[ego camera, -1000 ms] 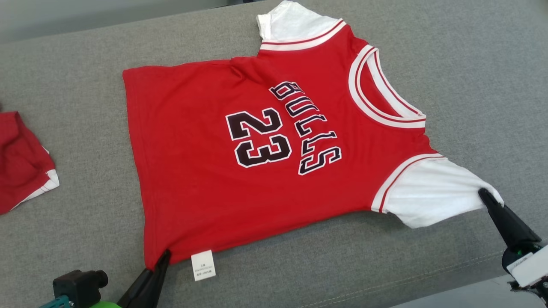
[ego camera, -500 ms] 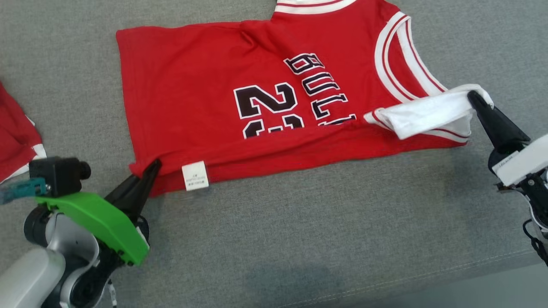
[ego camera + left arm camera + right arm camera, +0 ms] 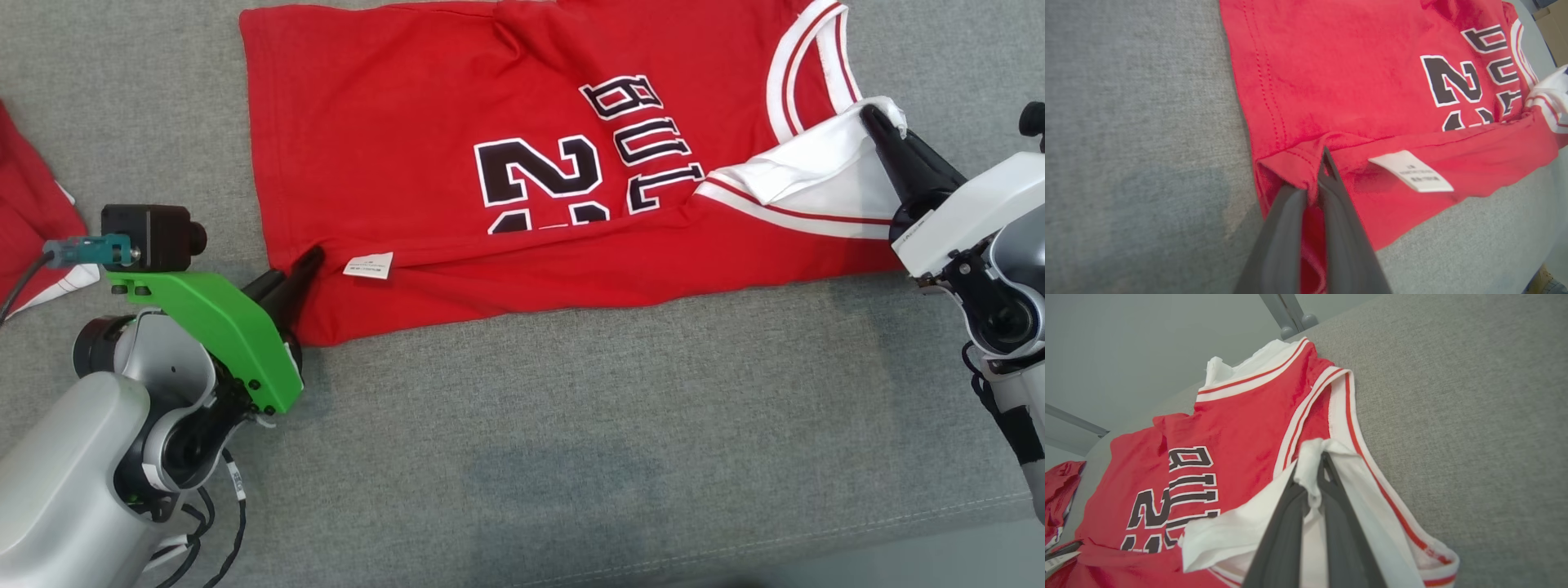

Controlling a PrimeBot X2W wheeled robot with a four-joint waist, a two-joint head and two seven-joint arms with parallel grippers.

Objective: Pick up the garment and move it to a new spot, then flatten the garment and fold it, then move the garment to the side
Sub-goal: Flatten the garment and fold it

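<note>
Nearest you, the bare grey cushion (image 3: 571, 425) runs across the foot of the head view. At its left your left gripper (image 3: 310, 260) has its fingers pressed together on the near hem corner of the red jersey (image 3: 408, 106); the left wrist view shows red cloth pinched between them. That corner is lifted and carried over, so the jersey's near edge lies folded onto its front. A white label (image 3: 368, 265) sits on the folded strip, just beside the fingertips. Above the left wrist, a green bracket (image 3: 220, 327) carries a small black camera (image 3: 151, 235).

At the right your right gripper (image 3: 875, 122) is closed on the white sleeve (image 3: 816, 175), with cloth bunched between its fingers. The sleeve is drawn in over the jersey, near the collar. The fold hides the lower parts of the black number and lettering. Beyond it the jersey lies flat on the cushion, its far edge running along the top of the head view. Another red garment (image 3: 33, 220) lies at the left edge, well apart from the jersey.
</note>
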